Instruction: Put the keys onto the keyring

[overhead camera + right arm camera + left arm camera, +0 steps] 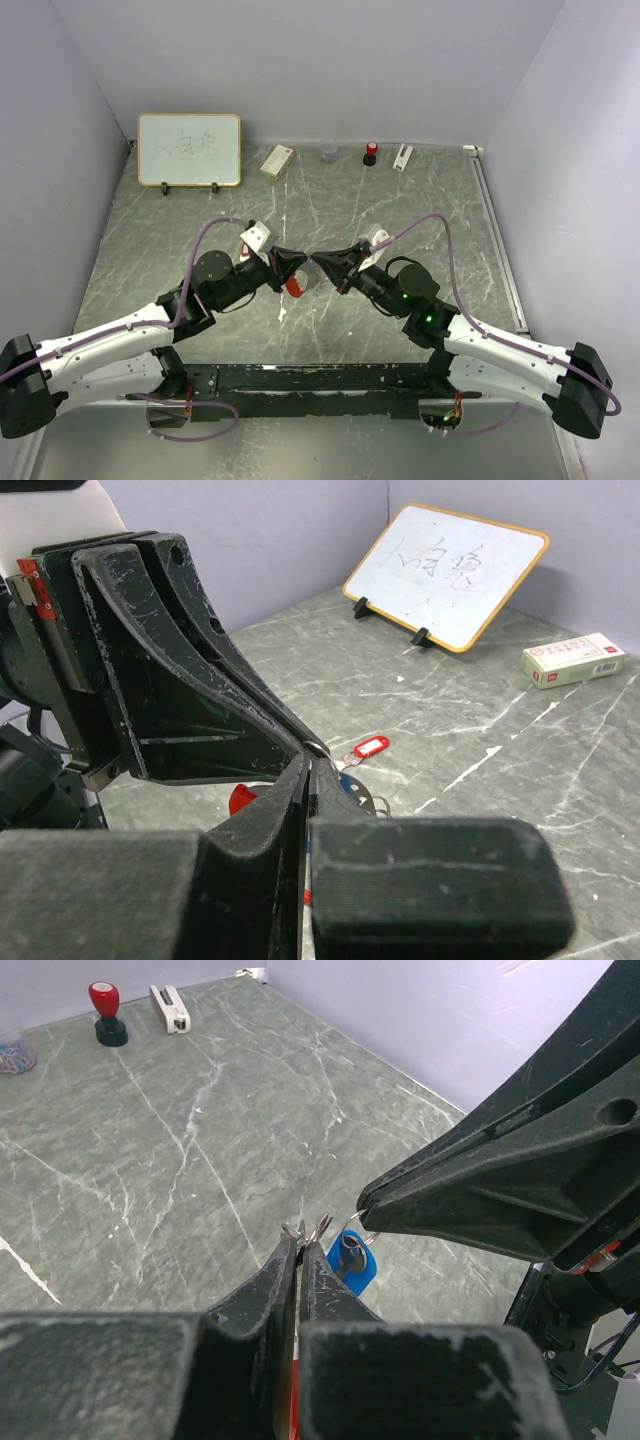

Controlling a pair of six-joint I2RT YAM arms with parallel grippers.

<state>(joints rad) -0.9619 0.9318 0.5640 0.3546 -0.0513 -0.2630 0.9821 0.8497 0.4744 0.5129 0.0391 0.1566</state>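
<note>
Above the table (180,230), left claw (300,1247) and right claw (366,1210) each clamp tight on the keyring (295,287); blue key (352,1265) hangs between them.

Robotics lab test cell. Marbled grey-green table (420,210) was boxed in by plain pale walls (330,60). Black mounting rail (320,378) sat at 6 o'clock, a small whiteboard (189,149) was propped at 11 o'clock, and a carton (276,160) and red stamp (371,153) stood at 12 o'clock.

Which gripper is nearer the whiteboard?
Left. The left gripper lies nearward and right of the whiteboard; the right gripper meets it tip to tip, farther right.
</note>
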